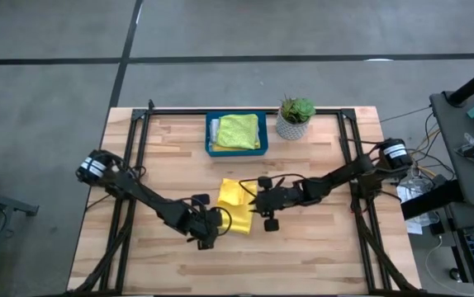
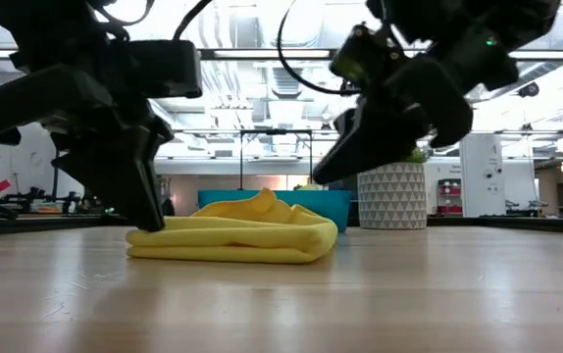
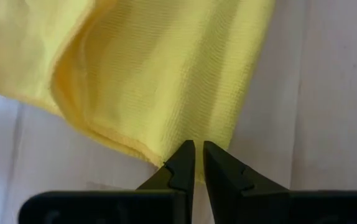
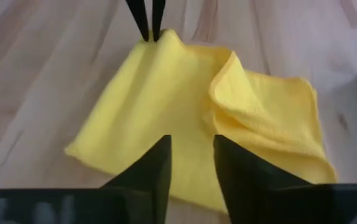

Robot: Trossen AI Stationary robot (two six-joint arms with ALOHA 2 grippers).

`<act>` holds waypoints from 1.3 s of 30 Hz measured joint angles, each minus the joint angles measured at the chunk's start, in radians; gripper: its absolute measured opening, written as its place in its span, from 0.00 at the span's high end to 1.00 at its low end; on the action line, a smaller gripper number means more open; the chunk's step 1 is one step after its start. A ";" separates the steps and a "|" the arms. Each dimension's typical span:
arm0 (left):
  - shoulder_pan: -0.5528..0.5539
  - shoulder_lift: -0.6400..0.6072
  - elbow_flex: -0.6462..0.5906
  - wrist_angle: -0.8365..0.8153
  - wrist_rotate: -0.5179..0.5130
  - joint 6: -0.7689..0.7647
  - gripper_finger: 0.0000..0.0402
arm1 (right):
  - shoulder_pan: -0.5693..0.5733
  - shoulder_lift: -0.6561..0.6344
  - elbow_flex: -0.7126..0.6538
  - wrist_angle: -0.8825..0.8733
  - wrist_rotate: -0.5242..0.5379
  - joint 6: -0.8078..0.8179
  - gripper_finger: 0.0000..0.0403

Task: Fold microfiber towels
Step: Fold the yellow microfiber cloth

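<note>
Yellow microfiber towel [image 1: 239,205]: partly folded, lying at centre of the wooden bench [image 1: 319,256], below the teal tray [image 1: 212,150] that holds a lime green towel [image 1: 238,131]. Soft, light, limp; likely to sag and crease, best taken by a corner or hem. Left tool [image 3: 197,163]: clenched on the towel's lower-left corner. Right tool [image 4: 191,163]: released, fingers apart, holding nothing, poised at the towel's right edge. Potted plant [image 1: 295,118]: upper right of tray.

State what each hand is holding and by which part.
Left hand pinches the yellow towel at a corner of its edge. Right hand is open above the towel, holding nothing.
</note>
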 joint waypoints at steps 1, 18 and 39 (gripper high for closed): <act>0.000 -0.004 0.000 -0.003 -0.003 0.000 0.95 | -0.006 0.008 0.010 0.002 -0.006 -0.011 0.73; 0.002 -0.006 0.000 0.002 -0.015 -0.007 0.95 | -0.075 0.172 0.169 -0.023 -0.009 -0.256 0.54; 0.002 -0.006 0.000 0.010 -0.016 -0.006 0.95 | -0.177 0.216 0.283 -0.048 0.051 -0.336 0.97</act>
